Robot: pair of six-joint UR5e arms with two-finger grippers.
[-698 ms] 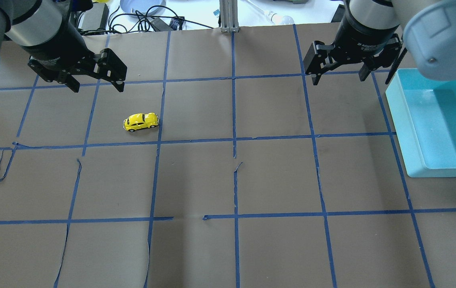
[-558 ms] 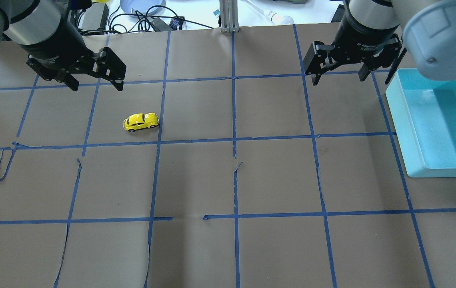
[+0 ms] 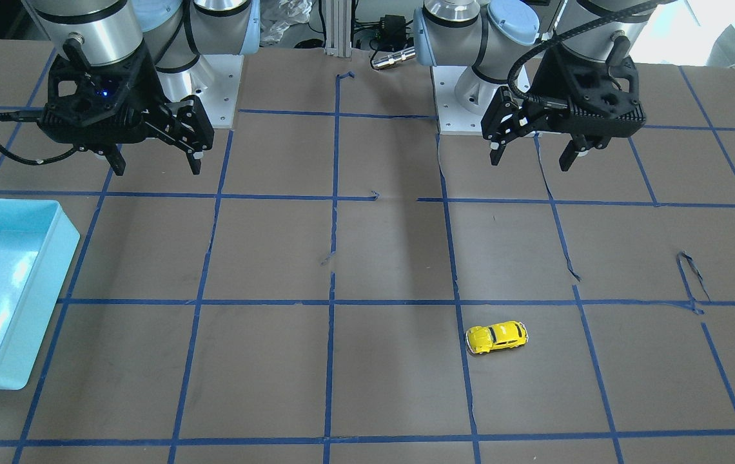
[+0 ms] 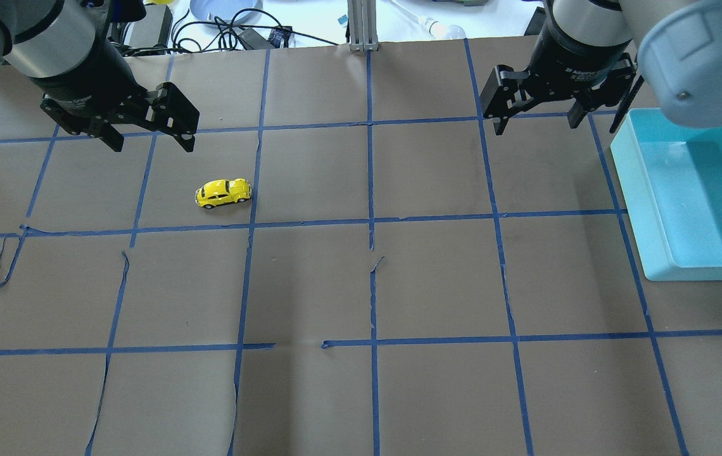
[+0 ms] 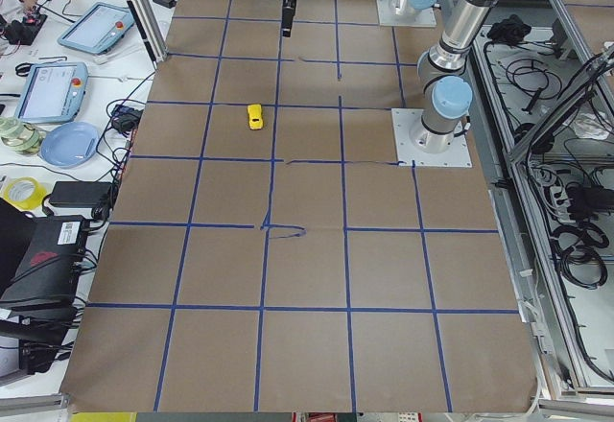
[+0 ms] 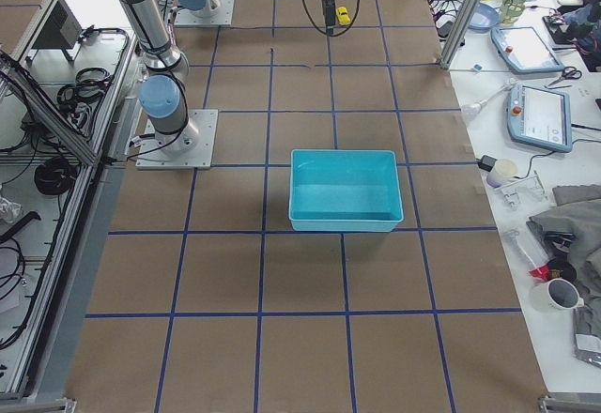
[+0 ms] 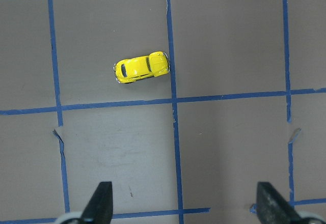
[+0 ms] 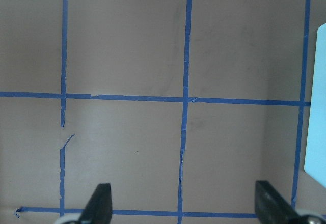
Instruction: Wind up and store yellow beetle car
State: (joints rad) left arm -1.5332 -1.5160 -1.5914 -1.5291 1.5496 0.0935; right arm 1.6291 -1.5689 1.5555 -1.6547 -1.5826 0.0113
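The yellow beetle car [image 4: 223,192] stands on its wheels on the brown paper, left of the table's middle. It also shows in the front view [image 3: 497,337], the left wrist view [image 7: 141,67], the left side view [image 5: 254,116] and the right side view [image 6: 344,14]. My left gripper [image 4: 149,138] is open and empty, raised above the table behind and left of the car; it also shows in the front view [image 3: 530,158]. My right gripper [image 4: 535,125] is open and empty, raised at the back right; it also shows in the front view [image 3: 153,165].
A light blue bin [image 4: 643,190] sits at the table's right edge, beside my right gripper; it also shows in the front view [image 3: 51,258] and the right side view [image 6: 343,221]. Blue tape lines grid the brown paper. Cables and tablets lie beyond the table's far edge.
My left gripper has shifted slightly toward the front. The car and the right arm have not moved.
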